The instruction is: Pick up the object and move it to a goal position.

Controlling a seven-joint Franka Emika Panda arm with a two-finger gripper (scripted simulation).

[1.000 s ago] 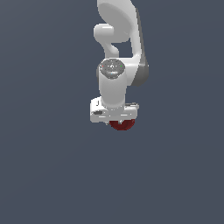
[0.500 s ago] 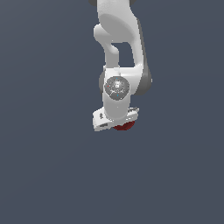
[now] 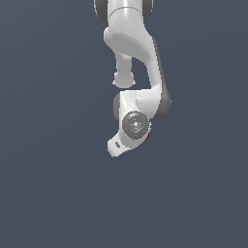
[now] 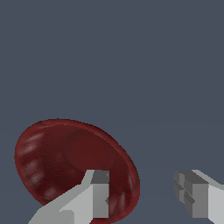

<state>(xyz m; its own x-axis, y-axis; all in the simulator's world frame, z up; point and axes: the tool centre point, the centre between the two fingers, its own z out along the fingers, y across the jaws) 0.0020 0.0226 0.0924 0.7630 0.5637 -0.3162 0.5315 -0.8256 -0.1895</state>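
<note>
The object (image 4: 65, 162) is dark red, rounded and glossy, and large in the wrist view. It lies beyond one fingertip (image 4: 99, 192) and off to that side. The other fingertip (image 4: 192, 192) stands well apart, with the object's edge and grey background in the gap. My gripper (image 4: 142, 189) is open and holds nothing. In the exterior view only a thin red sliver of the object (image 3: 147, 138) shows, behind the white hand (image 3: 120, 144). The fingers are hidden there under the tilted hand and the grey round disc (image 3: 135, 125).
The white arm (image 3: 133, 43) comes down from the top of the exterior view. Around it there is only plain dark grey background, with no other objects or edges in sight.
The hand has turned and tilted, its flange swinging down and slightly toward the exterior view's right. The arm has shifted slightly toward the exterior view's right. The red object is now almost wholly hidden behind the hand.
</note>
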